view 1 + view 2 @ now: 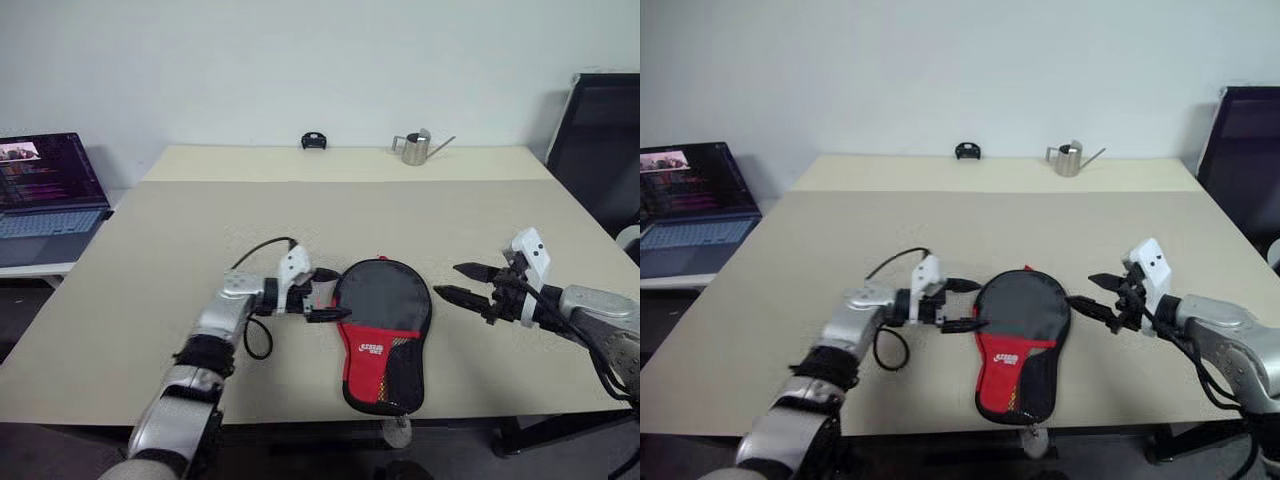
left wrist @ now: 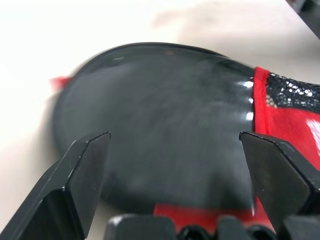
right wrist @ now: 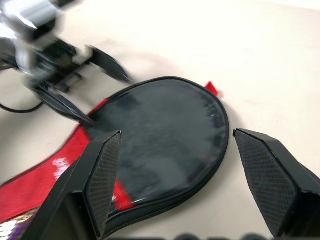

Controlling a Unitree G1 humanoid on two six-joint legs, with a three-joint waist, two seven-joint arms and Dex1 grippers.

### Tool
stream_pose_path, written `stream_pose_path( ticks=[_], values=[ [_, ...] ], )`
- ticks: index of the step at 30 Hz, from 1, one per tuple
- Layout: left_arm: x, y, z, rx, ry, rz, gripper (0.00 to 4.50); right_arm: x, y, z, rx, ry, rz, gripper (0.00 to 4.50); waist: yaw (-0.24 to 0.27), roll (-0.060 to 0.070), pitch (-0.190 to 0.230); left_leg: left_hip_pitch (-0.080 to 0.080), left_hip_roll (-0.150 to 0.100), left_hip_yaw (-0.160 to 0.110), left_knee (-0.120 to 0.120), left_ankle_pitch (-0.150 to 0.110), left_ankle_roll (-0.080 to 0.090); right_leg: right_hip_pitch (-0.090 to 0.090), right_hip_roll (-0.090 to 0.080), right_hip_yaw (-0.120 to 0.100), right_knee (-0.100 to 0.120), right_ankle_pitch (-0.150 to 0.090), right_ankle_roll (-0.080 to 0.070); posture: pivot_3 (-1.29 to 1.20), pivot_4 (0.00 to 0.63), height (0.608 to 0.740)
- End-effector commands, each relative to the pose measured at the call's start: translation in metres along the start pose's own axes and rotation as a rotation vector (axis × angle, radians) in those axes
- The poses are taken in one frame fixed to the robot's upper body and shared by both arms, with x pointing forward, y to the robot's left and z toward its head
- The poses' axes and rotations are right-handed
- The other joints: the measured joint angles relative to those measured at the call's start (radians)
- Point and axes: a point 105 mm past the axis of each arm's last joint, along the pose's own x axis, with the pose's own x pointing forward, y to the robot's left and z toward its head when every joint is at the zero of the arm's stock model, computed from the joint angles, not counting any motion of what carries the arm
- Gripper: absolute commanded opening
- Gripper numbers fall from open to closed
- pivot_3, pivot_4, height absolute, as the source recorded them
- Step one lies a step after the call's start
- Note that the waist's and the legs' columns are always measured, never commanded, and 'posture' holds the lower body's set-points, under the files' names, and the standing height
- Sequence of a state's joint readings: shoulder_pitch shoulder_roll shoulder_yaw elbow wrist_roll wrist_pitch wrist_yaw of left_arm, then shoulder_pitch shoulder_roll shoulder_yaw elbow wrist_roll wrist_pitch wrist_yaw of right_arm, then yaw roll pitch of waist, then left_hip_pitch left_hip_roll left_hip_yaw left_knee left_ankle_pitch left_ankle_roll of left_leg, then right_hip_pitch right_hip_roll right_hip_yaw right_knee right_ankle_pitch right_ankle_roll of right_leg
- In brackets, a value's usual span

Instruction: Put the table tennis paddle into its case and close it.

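Note:
The case (image 1: 380, 300) lies flat near the table's front edge, its round black end pointing away from me and its red panel with mesh pocket and white logo toward me. A small red tab (image 3: 212, 89) sticks out at its rounded end. The table tennis paddle is hidden from view. My left gripper (image 1: 342, 294) is open at the case's left edge, level with the black round part (image 2: 165, 125), one finger farther back along the rim than the other. My right gripper (image 1: 446, 279) hovers open just right of the case (image 3: 165, 130), pointing toward it and apart from it.
On the beige table (image 1: 300, 220), a metal watering can (image 1: 415, 148) and a small black object (image 1: 314, 141) stand at the far edge. An open laptop (image 1: 45, 190) sits on a side surface at left. A black chair (image 1: 600, 140) stands at right. A black cable (image 1: 262, 340) loops by my left wrist.

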State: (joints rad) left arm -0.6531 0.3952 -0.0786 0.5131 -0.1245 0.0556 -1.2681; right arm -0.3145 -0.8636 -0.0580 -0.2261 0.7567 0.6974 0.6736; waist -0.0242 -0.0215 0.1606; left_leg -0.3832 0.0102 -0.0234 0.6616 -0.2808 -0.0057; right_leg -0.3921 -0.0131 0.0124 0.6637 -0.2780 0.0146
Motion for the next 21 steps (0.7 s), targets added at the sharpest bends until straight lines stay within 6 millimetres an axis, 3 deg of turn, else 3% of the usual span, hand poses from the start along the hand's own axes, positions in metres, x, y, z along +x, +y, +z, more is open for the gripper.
stream_pose_path(
  ticks=[1, 4, 10, 15, 21],
  values=[
    [-0.028, -0.004, 0.020, -0.009, -0.056, 0.099, 4.50, -0.002, -0.018, 0.017, -0.077, -0.069, 0.006, 3.88, 0.000, 0.001, 0.001, 0.000, 0.000, 0.000, 0.000, 0.000, 0.000, 0.000, 0.000, 0.000, 0.000, 0.000, 0.000, 0.00, 0.150, 0.740],
    [-0.051, -0.012, 0.022, -0.042, -0.057, 0.190, 4.50, -0.002, -0.034, 0.019, -0.086, -0.062, 0.006, 3.88, 0.001, 0.001, 0.003, 0.000, -0.001, 0.000, 0.000, 0.000, 0.000, 0.000, -0.003, -0.001, 0.000, 0.000, 0.000, 0.00, 0.150, 0.740],
    [-0.071, -0.023, 0.034, -0.036, -0.052, 0.297, 4.50, -0.012, -0.063, 0.025, -0.124, -0.039, -0.057, 3.88, 0.013, 0.002, 0.004, 0.001, -0.001, 0.000, 0.001, 0.000, 0.000, 0.001, -0.004, -0.001, 0.000, 0.000, 0.000, 0.00, 0.150, 0.740],
    [-0.063, -0.019, 0.037, -0.012, -0.036, 0.313, 4.50, -0.022, -0.079, 0.025, -0.146, -0.007, -0.101, 3.88, 0.020, 0.003, 0.005, 0.001, -0.001, 0.000, 0.001, 0.000, 0.000, 0.001, -0.004, -0.001, 0.000, 0.000, 0.000, 0.00, 0.150, 0.740],
    [-0.059, -0.012, 0.023, -0.036, -0.017, 0.358, 4.50, -0.029, -0.081, 0.013, -0.115, 0.044, -0.117, 3.88, 0.022, 0.003, 0.005, 0.001, -0.001, 0.001, 0.001, 0.000, 0.000, 0.001, -0.004, -0.001, 0.000, 0.000, 0.000, 0.00, 0.150, 0.740]
  ],
)
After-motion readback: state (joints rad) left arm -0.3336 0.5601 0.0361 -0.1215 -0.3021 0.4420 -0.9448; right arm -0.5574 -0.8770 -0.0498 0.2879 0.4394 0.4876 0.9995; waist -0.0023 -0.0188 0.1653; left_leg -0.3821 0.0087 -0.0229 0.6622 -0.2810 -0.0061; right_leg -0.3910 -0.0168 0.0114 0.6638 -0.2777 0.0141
